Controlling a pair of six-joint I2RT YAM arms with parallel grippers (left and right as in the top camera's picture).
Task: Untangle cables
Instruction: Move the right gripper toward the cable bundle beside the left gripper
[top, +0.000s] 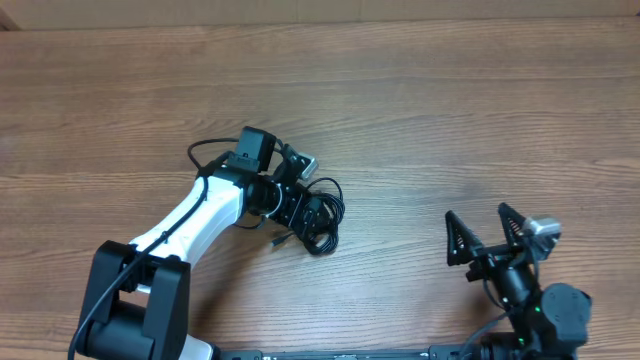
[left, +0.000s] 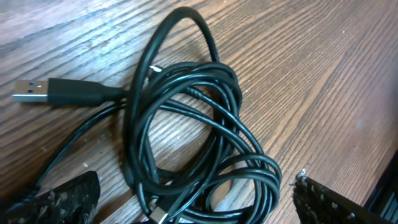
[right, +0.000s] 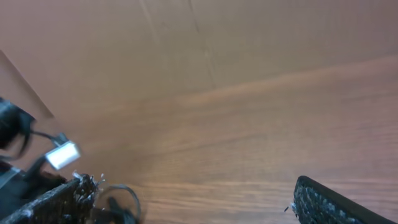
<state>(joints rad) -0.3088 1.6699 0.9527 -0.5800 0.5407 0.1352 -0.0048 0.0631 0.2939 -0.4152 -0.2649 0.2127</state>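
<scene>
The cables (left: 186, 124) are thin black cords wound together in one loose bundle on the wooden table. A black USB plug with a silvery tip (left: 31, 91) sticks out at the upper left, and a small silvery plug (left: 160, 215) lies at the bottom edge. My left gripper (left: 196, 186) stands open low over the bundle, with one finger (left: 62, 199) on each side of it, holding nothing. Seen from overhead, the left gripper (top: 305, 208) covers part of the cables (top: 328, 222). My right gripper (top: 485, 238) is open and empty, well to the right of them.
The wooden table (top: 450, 110) stretches bare behind and to the right of the bundle. The left arm's own thick black cable (top: 205, 150) loops out beside its wrist. In the right wrist view the bundle (right: 118, 205) shows only as a blur at the lower left.
</scene>
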